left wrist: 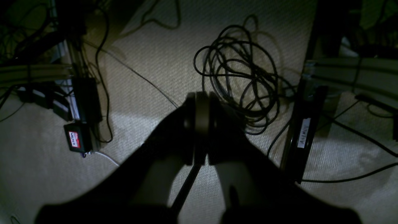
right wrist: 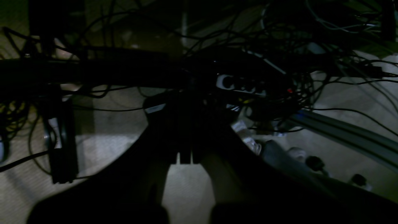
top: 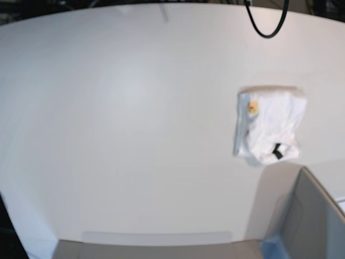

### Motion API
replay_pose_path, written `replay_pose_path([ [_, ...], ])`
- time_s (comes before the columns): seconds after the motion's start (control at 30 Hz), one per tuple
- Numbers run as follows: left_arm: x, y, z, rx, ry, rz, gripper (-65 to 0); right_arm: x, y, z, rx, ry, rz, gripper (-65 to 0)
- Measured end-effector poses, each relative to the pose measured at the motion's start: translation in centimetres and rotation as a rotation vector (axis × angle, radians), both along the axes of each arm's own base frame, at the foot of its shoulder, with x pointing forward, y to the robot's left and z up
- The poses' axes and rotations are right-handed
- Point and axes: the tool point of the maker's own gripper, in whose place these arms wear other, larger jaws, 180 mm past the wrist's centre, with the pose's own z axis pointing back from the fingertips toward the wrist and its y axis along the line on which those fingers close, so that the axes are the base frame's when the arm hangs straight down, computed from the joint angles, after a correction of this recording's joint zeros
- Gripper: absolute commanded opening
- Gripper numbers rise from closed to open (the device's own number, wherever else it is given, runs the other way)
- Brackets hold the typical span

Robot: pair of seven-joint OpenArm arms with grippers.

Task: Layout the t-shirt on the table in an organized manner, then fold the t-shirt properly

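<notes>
The t-shirt point(top: 269, 127) lies as a small folded white bundle on the right side of the table point(top: 135, 108), with a yellow-orange mark near its top left and a black tag at its lower edge. Neither arm shows in the base view. In the left wrist view my left gripper point(left wrist: 199, 130) hangs over beige carpet, its dark fingers pressed together with nothing between them. In the dim right wrist view my right gripper point(right wrist: 186, 155) is also shut and empty, above floor and cables. The shirt and table are out of both wrist views.
A grey box corner point(top: 312, 216) stands at the base view's lower right, close under the shirt. A black cable loop point(top: 264, 27) hangs at the top. On the floor lie a coil of black cable point(left wrist: 239, 74), metal rails and a power strip point(right wrist: 239, 85).
</notes>
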Motion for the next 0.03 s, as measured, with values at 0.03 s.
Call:
replay_pose_path([
  [0.03, 0.02, -0.22, -0.04, -0.003, -0.001, 0.001, -65.0, -0.01, 0.18, -0.04, 0.003, 0.000, 0.000, -65.0],
])
